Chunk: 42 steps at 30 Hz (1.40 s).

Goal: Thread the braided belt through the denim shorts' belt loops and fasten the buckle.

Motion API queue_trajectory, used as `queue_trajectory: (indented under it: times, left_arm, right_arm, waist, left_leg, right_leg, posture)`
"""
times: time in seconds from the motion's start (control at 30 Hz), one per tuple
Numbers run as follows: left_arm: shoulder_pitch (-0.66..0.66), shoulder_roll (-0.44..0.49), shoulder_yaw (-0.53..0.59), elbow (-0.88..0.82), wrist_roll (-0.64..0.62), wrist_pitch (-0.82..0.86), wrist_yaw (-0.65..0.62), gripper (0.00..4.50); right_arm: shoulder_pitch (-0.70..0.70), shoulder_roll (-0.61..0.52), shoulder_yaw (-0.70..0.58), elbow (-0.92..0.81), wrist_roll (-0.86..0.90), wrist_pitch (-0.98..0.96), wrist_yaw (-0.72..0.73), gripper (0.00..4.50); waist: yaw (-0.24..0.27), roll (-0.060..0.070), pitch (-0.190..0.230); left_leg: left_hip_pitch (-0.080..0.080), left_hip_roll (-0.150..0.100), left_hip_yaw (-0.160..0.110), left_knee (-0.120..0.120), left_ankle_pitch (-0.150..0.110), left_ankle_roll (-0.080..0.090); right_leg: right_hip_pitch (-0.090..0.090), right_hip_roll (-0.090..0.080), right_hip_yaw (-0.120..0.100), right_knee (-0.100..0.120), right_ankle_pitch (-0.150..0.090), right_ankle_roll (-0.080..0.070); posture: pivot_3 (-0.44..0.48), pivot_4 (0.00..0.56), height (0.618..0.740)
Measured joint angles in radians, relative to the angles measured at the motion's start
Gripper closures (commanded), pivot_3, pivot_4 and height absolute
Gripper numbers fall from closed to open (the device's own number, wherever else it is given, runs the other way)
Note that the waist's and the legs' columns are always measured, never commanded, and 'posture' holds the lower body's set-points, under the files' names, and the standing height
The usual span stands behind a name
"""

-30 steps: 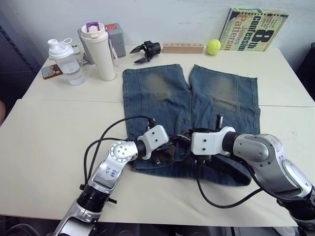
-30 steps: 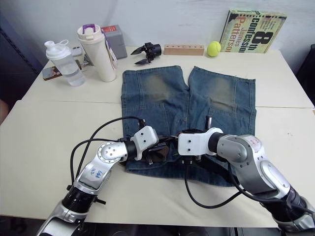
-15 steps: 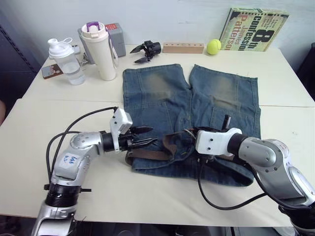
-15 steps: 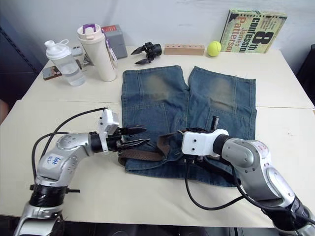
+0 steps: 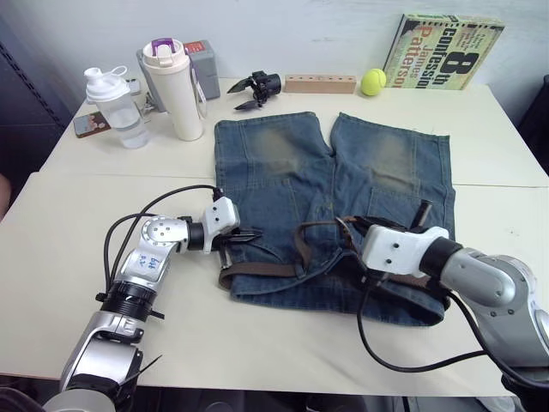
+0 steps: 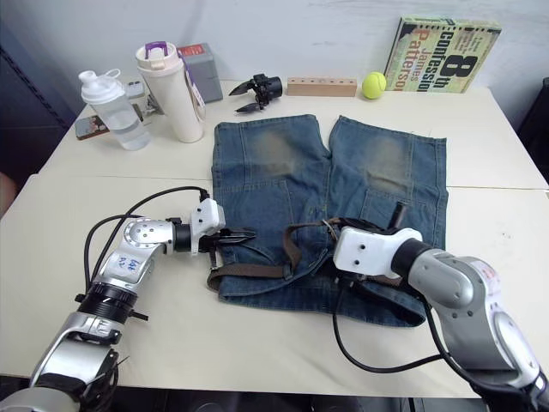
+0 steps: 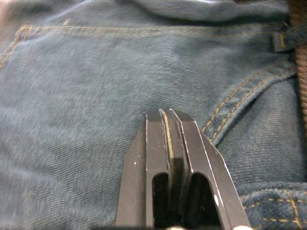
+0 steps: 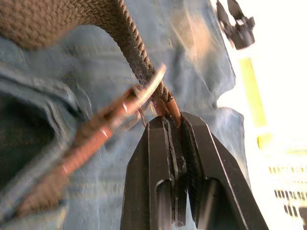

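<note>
While the right end effector pinches the belt's leather tip, its thin grip may slip; left end effector closed, empty, over the shorts.

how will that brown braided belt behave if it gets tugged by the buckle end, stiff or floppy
Probably floppy: the braided belt lies flat along the waistband, then arches up in a loose loop. The denim shorts look limp, so a tug may bunch them. The right end effector pinches beside the buckle, which may swing.
</note>
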Motion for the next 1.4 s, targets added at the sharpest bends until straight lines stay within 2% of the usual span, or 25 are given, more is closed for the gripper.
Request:
queue_trajectory:
  times: [0.2,0.3,0.47,0.6,0.73,0.9,0.93,1.0,1.03,1.07,1.23,1.4]
  left_arm:
    - [0.014,0.009,-0.010,0.005,0.019,-0.061,-0.003,4.45]
    - [0.021,0.010,-0.011,0.009,0.031,-0.091,-0.001,4.45]
    - [0.029,0.009,-0.011,0.002,0.039,-0.108,0.000,4.45]
    - [0.031,0.004,-0.009,-0.001,0.039,-0.111,0.006,4.45]
    - [0.034,-0.036,0.009,-0.007,0.019,-0.086,0.014,4.45]
    - [0.034,-0.064,0.033,-0.068,-0.051,0.040,0.001,4.45]
    - [0.030,-0.063,0.043,-0.100,-0.085,0.090,-0.009,3.82]
    - [0.007,-0.060,0.057,-0.163,-0.148,0.182,-0.030,3.15]
    - [-0.029,-0.053,0.075,-0.216,-0.203,0.265,-0.044,2.53]
    - [-0.050,-0.049,0.083,-0.240,-0.222,0.297,-0.047,2.20]
    - [-0.115,-0.044,0.137,-0.342,-0.370,0.513,-0.054,2.20]
    - [-0.135,-0.089,0.079,-0.356,-0.343,0.523,-0.031,2.20]
  right_arm:
    - [0.172,0.007,-0.308,-0.009,0.038,-0.019,-0.001,4.50]
    - [0.179,0.007,-0.432,0.047,0.044,-0.020,-0.024,4.50]
    - [0.140,0.015,-0.505,0.061,0.102,0.000,-0.041,4.50]
    - [0.155,0.018,-0.452,-0.016,0.147,0.004,-0.019,4.50]
    - [0.149,-0.018,-0.248,-0.096,0.147,-0.007,0.015,4.50]
    - [0.122,-0.063,-0.132,-0.089,0.088,-0.067,0.015,4.50]
    - [0.103,-0.062,-0.107,-0.081,0.078,-0.069,0.012,4.50]
    - [0.075,-0.059,-0.072,-0.070,0.064,-0.068,0.004,4.50]
    - [0.053,-0.053,-0.048,-0.058,0.055,-0.069,-0.004,4.50]
    - [0.050,-0.052,-0.045,-0.052,0.052,-0.069,-0.006,4.50]
    - [0.048,-0.055,-0.011,-0.004,0.001,-0.085,-0.016,4.50]
    - [-0.003,-0.040,0.044,0.033,-0.034,-0.121,-0.031,4.50]
  waist:
    - [0.000,0.003,-0.002]
    - [-0.001,0.005,-0.004]
    - [-0.001,0.010,-0.008]
    - [-0.001,0.010,-0.008]
    - [-0.001,0.010,-0.008]
    - [-0.001,0.008,-0.007]
    - [-0.002,0.007,-0.006]
    - [-0.003,0.007,-0.006]
    - [-0.004,0.007,-0.006]
    - [-0.004,0.007,-0.006]
    - [-0.004,0.007,-0.006]
    - [-0.003,0.006,-0.006]
  left_leg:
    - [0.001,0.000,0.000,0.000,0.000,0.000]
    - [0.003,0.000,0.001,0.000,0.000,0.000]
    - [0.004,0.000,0.001,0.000,0.000,0.000]
    - [0.004,0.000,0.000,0.000,0.000,0.001]
    - [0.003,0.001,0.000,0.000,-0.001,0.001]
    - [-0.001,0.003,-0.001,0.001,-0.001,0.001]
    - [-0.001,0.002,-0.001,0.001,0.000,0.001]
    - [-0.001,0.003,-0.002,0.001,0.000,0.001]
    - [-0.001,0.003,-0.002,0.001,0.001,0.000]
    - [-0.001,0.003,-0.003,0.001,0.001,0.000]
    - [0.000,0.003,-0.002,0.001,0.001,0.001]
    - [-0.001,0.000,-0.002,0.001,0.001,0.001]
  right_leg:
    - [0.002,0.000,0.000,0.000,0.000,0.000]
    - [0.002,0.000,0.000,0.000,0.000,0.000]
    - [0.002,0.000,0.001,0.000,0.000,0.000]
    - [0.002,0.000,0.001,0.000,0.000,0.000]
    - [0.002,-0.001,0.001,0.001,0.000,0.000]
    - [0.000,0.000,0.000,0.000,0.000,0.000]
    - [0.000,0.000,0.000,0.000,0.000,0.000]
    - [0.001,0.000,0.001,0.000,0.000,0.000]
    - [0.001,0.001,0.001,0.000,0.000,0.000]
    - [0.001,0.001,0.001,0.000,0.000,0.000]
    - [0.001,0.001,0.001,-0.001,0.000,0.000]
    - [0.001,0.000,0.001,0.000,0.000,0.000]
  posture:
    - [0.000,0.150,0.657]
    - [0.000,0.150,0.657]
    - [0.000,0.150,0.657]
    - [0.000,0.150,0.657]
    - [0.000,0.150,0.657]
    - [0.000,0.150,0.657]
    - [0.000,0.150,0.657]
    - [0.000,0.150,0.657]
    - [0.000,0.150,0.657]
    - [0.000,0.150,0.657]
    - [0.000,0.150,0.657]
    - [0.000,0.150,0.657]
